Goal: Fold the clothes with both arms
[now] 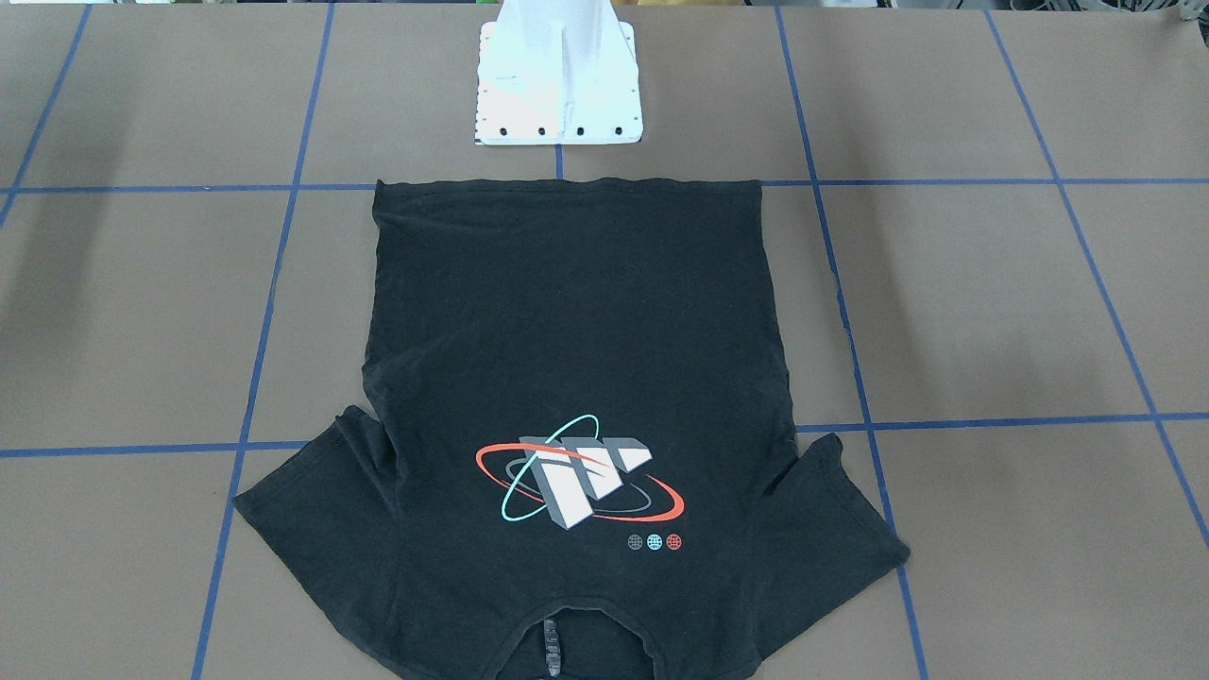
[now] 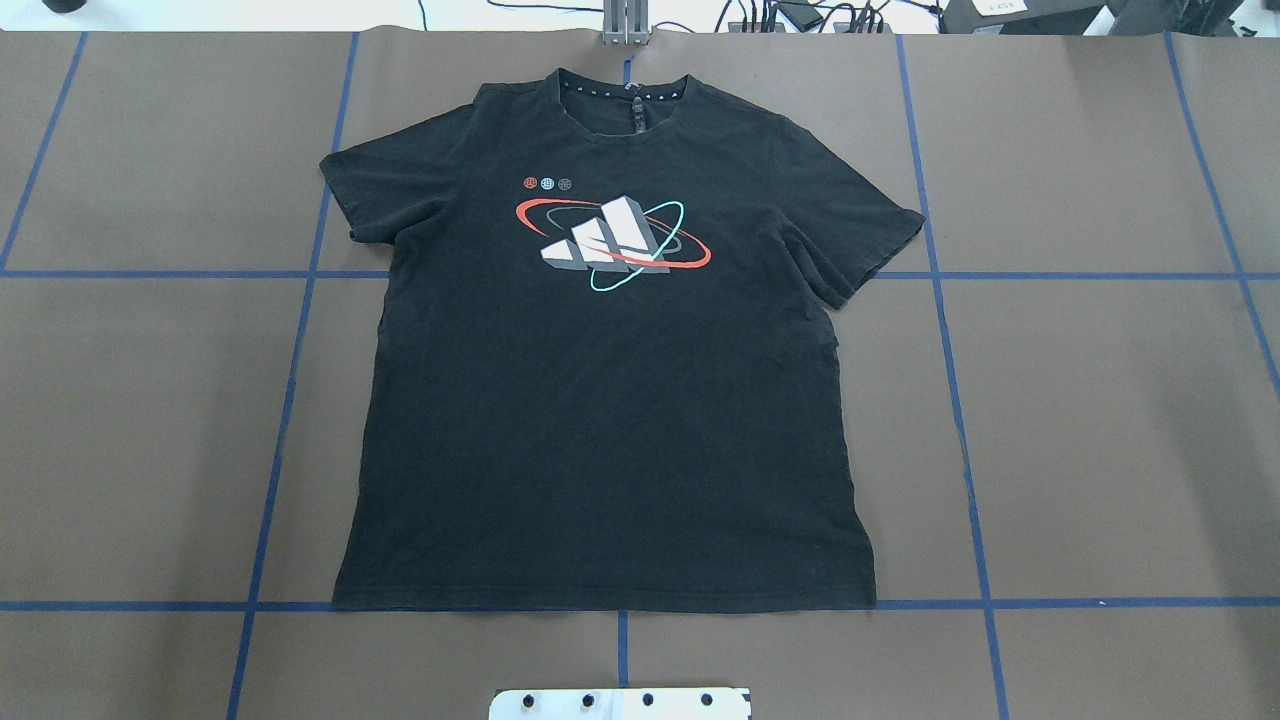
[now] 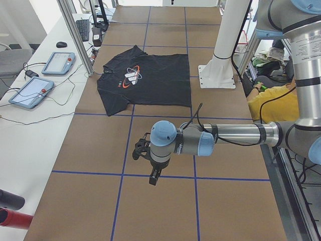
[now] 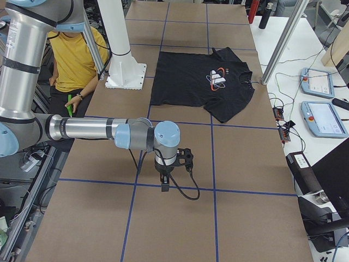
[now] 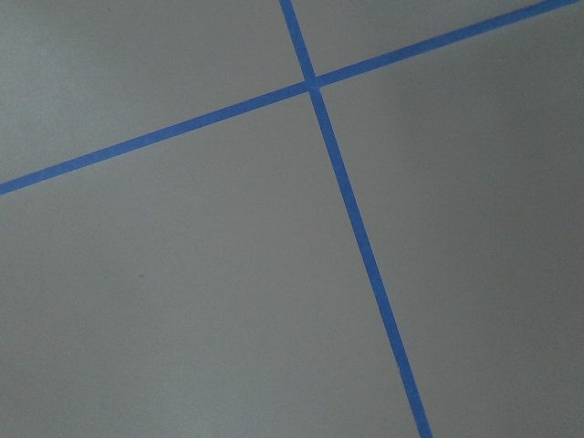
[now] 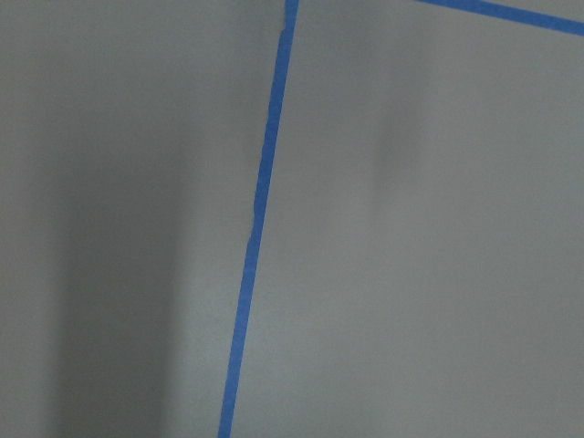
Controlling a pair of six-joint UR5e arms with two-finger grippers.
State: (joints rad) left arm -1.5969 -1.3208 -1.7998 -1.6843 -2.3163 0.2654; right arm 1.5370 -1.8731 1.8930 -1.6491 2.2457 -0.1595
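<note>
The black T-shirt (image 2: 600, 400) lies flat and face up in the middle of the brown table, with its collar at the far edge and its hem toward the white pedestal. Its white blocky graphic (image 2: 610, 240) is ringed by red and teal ellipses. The shirt also shows in the front-facing view (image 1: 576, 331) and both side views (image 3: 150, 80) (image 4: 191, 82). My left gripper (image 3: 153, 175) hangs over bare table well away from the shirt; I cannot tell if it is open or shut. My right gripper (image 4: 163, 183) hangs likewise at the other end, state unclear. Both wrist views show only table and blue tape.
The white bolted pedestal (image 1: 557, 85) stands just behind the shirt's hem. Blue tape lines (image 2: 290, 400) grid the table. A side bench along the far edge holds tablets (image 3: 35, 90) and cables. A person in a yellow shirt (image 4: 71, 54) sits behind the robot.
</note>
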